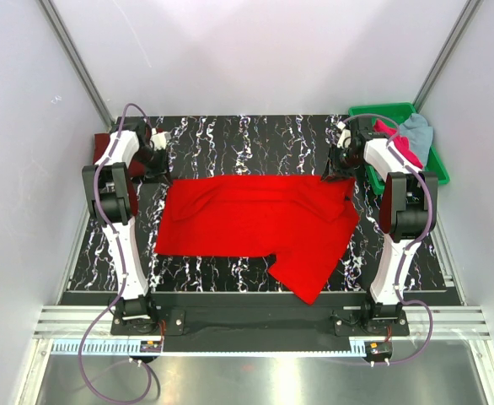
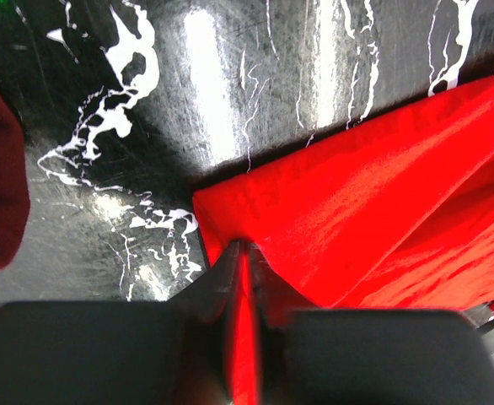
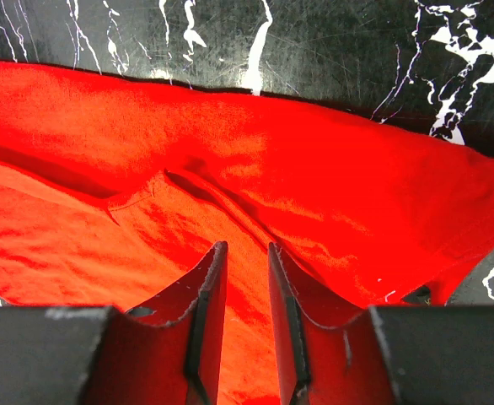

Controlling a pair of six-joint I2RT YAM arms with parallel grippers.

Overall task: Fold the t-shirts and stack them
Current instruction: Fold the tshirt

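Left claw (image 2: pixel 240 257) is clamped on the far left corner of the red shirt (image 1: pixel 255 224), spread on the counter (image 1: pixel 230 139). Right claw (image 3: pixel 245 287) hangs apart over the far right corner. First fold, I'd say: right must grip next.

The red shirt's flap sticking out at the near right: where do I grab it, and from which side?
I'd pinch the red t-shirt at the flap's pointed near tip, coming from the near right. It lies flat, jutting past the straight near hem toward the table's front edge, with bare tabletop either side for a claw finger.
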